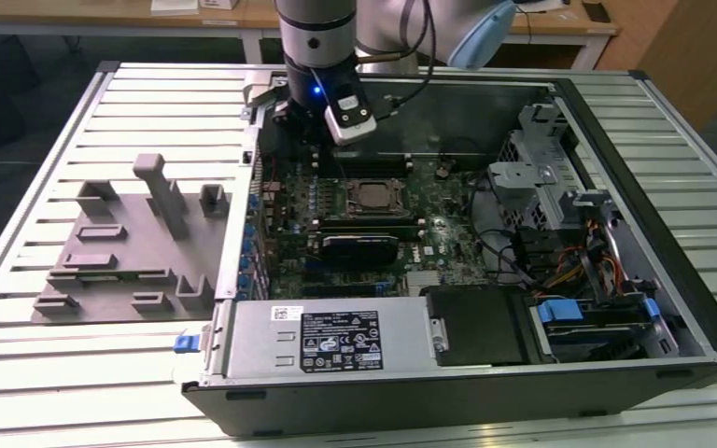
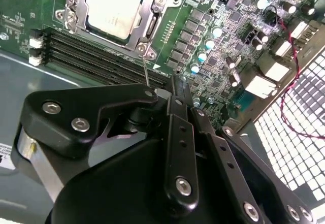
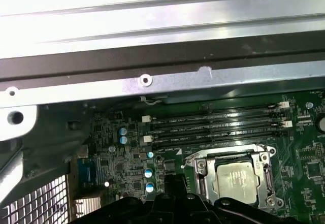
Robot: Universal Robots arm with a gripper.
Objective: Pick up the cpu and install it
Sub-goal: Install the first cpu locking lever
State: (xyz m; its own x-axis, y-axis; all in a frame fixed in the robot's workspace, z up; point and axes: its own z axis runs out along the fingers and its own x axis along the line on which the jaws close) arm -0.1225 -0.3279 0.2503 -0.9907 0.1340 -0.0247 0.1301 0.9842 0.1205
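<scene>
We see a slatted table (image 1: 72,383), desks (image 1: 209,14) at twelve o'clock; both wrist views show the cpu (image 2: 114,8) (image 3: 236,177) socketed; gripper (image 2: 175,82) closed and empty.

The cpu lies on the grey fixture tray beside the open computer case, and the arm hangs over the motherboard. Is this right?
No. The second wrist view shows the cpu in the motherboard socket, not on the grey fixture tray. The arm does hang over the motherboard.
</scene>
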